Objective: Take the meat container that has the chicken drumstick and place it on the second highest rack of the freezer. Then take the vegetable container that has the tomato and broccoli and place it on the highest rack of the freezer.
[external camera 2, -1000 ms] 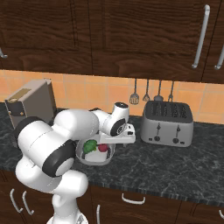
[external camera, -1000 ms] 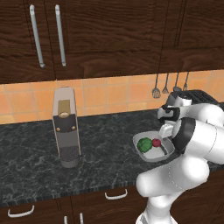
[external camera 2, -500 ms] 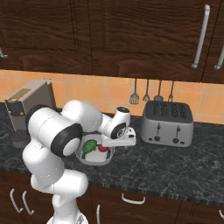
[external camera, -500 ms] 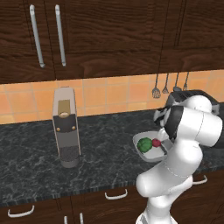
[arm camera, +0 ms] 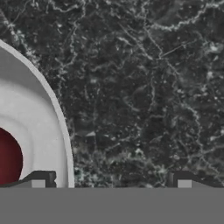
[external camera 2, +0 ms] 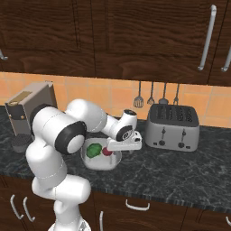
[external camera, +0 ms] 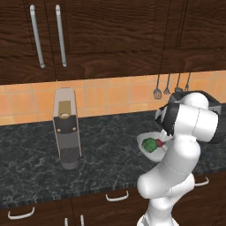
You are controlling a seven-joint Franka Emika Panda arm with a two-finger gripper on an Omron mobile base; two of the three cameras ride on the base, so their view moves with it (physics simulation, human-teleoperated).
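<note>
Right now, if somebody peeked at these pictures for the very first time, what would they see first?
Probably the big white robot arm bending low over the dark counter, its open hand straddling the rim of a white dish. In that dish sit green broccoli and a red tomato. A shiny toaster stands just to the right in the right base view.

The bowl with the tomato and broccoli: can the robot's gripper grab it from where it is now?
Probably yes. The open gripper hangs right over the bowl's rim, one fingertip on each side, with the tomato just inside. Nothing blocks it; the toaster stands well apart.
</note>
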